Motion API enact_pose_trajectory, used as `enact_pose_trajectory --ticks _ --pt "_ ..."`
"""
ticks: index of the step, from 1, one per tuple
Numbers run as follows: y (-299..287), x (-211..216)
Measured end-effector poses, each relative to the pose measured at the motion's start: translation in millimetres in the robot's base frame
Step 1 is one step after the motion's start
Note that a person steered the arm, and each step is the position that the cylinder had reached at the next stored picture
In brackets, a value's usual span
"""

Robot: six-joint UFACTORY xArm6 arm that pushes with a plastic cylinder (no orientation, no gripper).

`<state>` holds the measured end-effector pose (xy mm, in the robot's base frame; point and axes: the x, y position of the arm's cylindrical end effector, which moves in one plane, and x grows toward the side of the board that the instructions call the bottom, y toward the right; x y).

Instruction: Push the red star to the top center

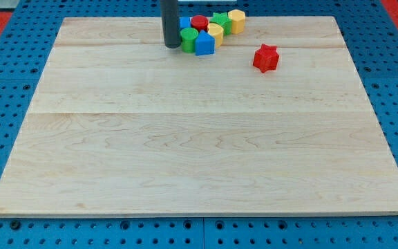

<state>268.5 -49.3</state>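
The red star [266, 58] lies alone on the wooden board [199, 138], right of centre near the view's top. My tip [172, 45] rests on the board at the top centre, touching or almost touching the left side of a block cluster. It is well to the left of the red star, with the cluster between them.
The cluster at top centre holds a green cylinder [189, 39], a blue block [204, 44], a red cylinder [200, 23], a yellow block [215, 31], a green block [222, 21] and a yellow hexagon [236, 21]. Another blue block [184, 23] peeks out behind the rod. Blue pegboard surrounds the board.
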Motion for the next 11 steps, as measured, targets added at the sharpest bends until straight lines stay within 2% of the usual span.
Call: enact_pose_trajectory --ticks 1,2,3,4,6,7,8,9,10,11 --pt "-38.3 23.0" --pt "5.7 80.2" --pt "92.6 151.4" --pt "132.3 162.1" --pt "202.8 138.9" --pt "166.0 90.2" --pt "163.9 63.5" --pt "157.2 47.9" --pt "197.9 50.0" --pt "196.8 50.0"
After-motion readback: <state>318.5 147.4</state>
